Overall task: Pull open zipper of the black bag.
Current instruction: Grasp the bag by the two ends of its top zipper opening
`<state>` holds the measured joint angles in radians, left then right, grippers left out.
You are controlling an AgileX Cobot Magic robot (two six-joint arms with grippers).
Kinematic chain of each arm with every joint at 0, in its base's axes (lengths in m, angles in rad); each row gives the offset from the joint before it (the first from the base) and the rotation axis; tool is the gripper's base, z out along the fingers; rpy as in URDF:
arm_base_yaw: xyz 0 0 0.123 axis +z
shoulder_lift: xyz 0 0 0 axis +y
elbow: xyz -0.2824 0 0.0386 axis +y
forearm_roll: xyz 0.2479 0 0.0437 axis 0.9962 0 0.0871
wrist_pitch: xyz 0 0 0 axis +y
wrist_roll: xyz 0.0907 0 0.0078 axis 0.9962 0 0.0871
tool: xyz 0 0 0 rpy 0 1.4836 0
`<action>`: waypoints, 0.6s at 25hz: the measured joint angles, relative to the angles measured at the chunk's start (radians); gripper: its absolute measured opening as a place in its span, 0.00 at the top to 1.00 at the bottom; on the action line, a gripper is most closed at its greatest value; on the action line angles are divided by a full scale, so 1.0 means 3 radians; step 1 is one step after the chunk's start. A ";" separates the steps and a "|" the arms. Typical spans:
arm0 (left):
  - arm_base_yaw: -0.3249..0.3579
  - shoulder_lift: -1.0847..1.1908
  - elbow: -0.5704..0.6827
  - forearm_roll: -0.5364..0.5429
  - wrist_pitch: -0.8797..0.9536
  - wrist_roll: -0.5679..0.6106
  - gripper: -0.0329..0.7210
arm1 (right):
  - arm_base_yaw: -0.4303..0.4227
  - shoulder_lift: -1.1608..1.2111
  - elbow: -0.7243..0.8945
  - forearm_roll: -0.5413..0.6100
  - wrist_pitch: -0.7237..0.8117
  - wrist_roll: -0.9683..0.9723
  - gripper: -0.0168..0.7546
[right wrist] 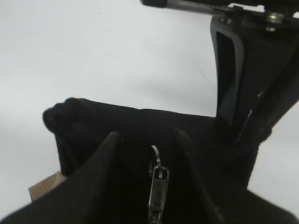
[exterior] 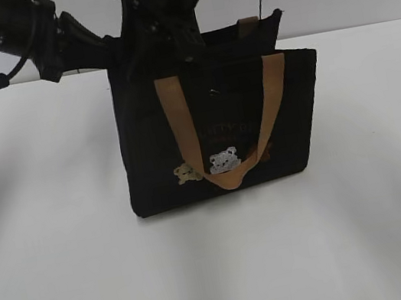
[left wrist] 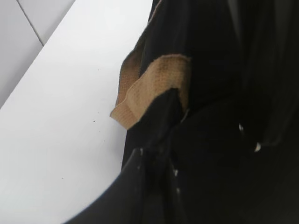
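Plain white tabletop [exterior: 68, 282] under soft light, pale tiled wall [left wrist: 28, 23] behind.

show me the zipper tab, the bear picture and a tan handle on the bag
zipper tab [right wrist: 158, 189]: right wrist view, on the silvery metal pull, mid length.
bear picture [exterior: 223, 161]: exterior view, on the pale bear's face.
tan handle [exterior: 176, 119]: exterior view, on the front strap's left leg.

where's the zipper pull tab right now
In the right wrist view the silvery pull tab sits bottom centre, between the right gripper's two jaws, on the top edge of the black bag.
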<state>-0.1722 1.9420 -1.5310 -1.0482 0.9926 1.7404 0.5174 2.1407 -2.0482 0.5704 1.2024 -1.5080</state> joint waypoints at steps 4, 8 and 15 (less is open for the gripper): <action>0.0000 -0.0031 0.0000 0.0011 0.0014 0.0000 0.89 | 0.0000 0.0008 0.0000 -0.0054 -0.0092 -0.0007 0.63; 0.0000 -0.0034 0.0000 0.0028 0.0043 0.0000 0.89 | 0.0002 0.0059 0.0000 -0.0061 -0.0129 -0.0011 0.63; 0.0000 -0.0038 0.0000 0.0039 0.0045 0.0000 0.89 | 0.0010 0.0068 0.0000 -0.0250 -0.0050 0.0054 0.63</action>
<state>-0.1722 1.9306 -1.5310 -1.0366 1.0061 1.7404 0.5204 2.1612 -2.0482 0.4955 1.1873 -1.4917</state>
